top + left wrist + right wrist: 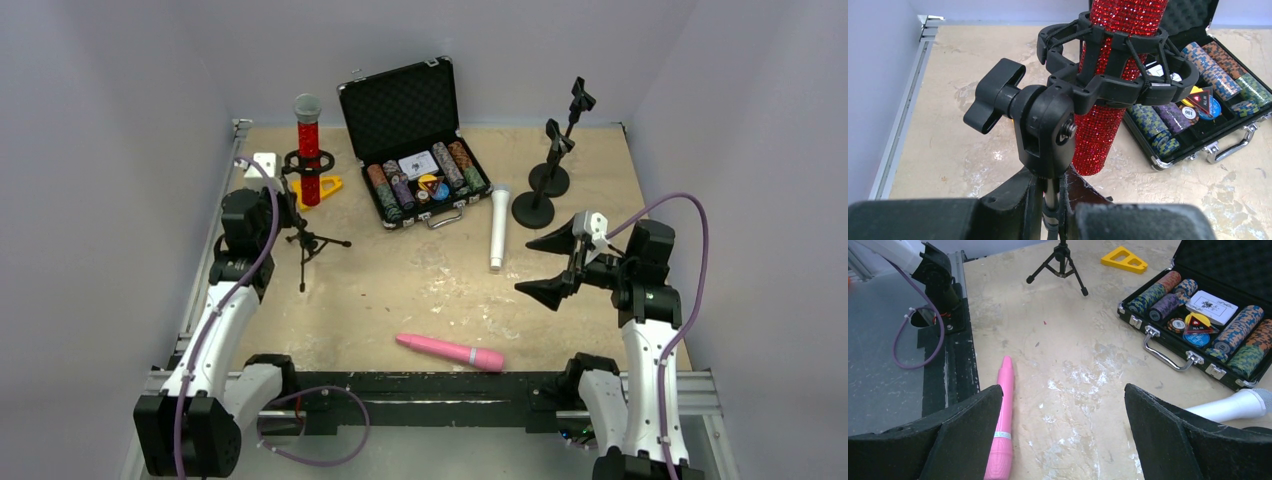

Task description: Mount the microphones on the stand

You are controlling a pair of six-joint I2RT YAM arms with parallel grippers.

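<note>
The glittery red microphone (pixel 308 150) with a silver mesh head stands upright in the black shock mount (pixel 1108 75) of a tripod stand (pixel 308 243). Its red body fills the top of the left wrist view (pixel 1100 120). My left gripper (pixel 284 200) is shut on the stand's thin pole (pixel 1050 200) just under the mount's swivel joint. The pink microphone (pixel 450 351) lies flat near the front edge, and also shows in the right wrist view (pixel 1003 425). The white microphone (pixel 498 228) lies flat mid-table. My right gripper (pixel 560 262) is open and empty, raised to the right of them both.
An open black case of poker chips (pixel 415 150) sits at the back middle. Two empty black stands with round bases (pixel 533 207) stand at the back right. A yellow triangle (pixel 325 187) lies behind the tripod. A black rail (pixel 430 385) runs along the front edge.
</note>
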